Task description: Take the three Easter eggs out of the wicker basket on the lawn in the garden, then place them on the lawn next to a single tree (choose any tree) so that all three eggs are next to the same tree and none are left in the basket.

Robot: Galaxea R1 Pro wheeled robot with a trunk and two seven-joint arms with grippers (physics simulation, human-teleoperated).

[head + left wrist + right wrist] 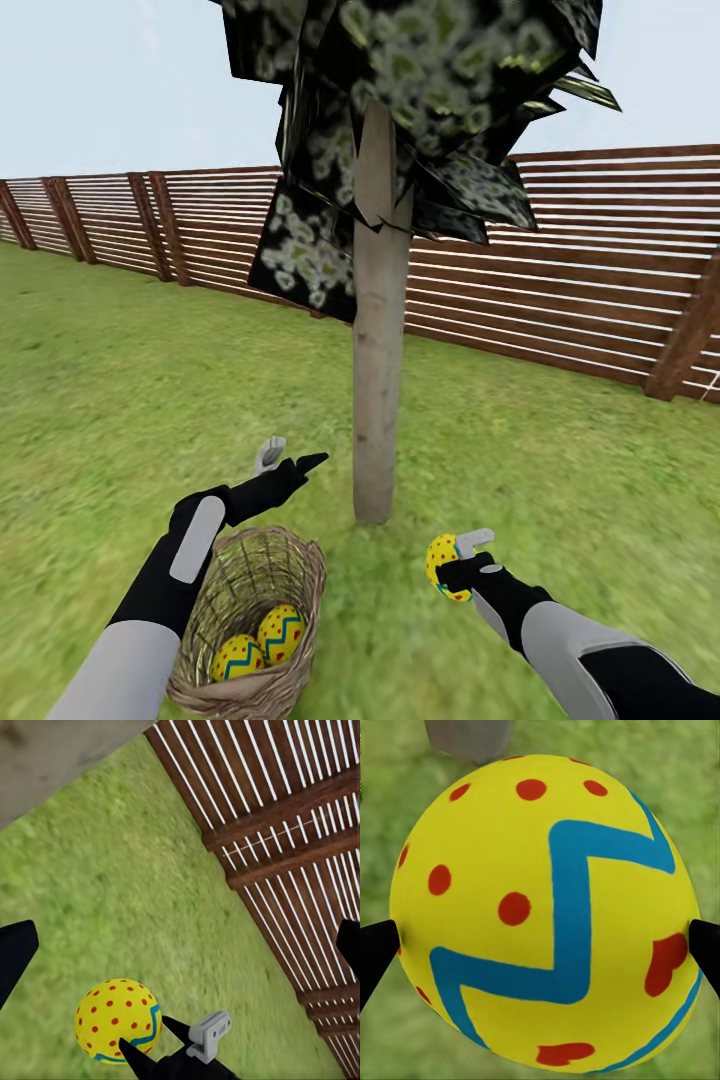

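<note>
The tree (pixel 378 400) rises from the lawn (pixel 120 400) just ahead, its pale trunk under dark mottled leaves. My right gripper (pixel 455 565) is shut on one Easter egg (pixel 440 566), held above the grass right of the trunk's base. The right wrist view has that egg (pixel 544 911) up close, with a black fingertip (pixel 375 952) pressing each side. The wicker basket (pixel 318 582) stands near left with two eggs (pixel 238 657) (pixel 282 632) inside. Above its far rim my left gripper (pixel 290 458) is open and empty; its wrist view looks across at the held egg (pixel 118 1020).
A brown slat fence (pixel 600 270) runs behind the tree, with a thick post (pixel 685 340) at the right. Grass stretches open to the left and around the trunk's base.
</note>
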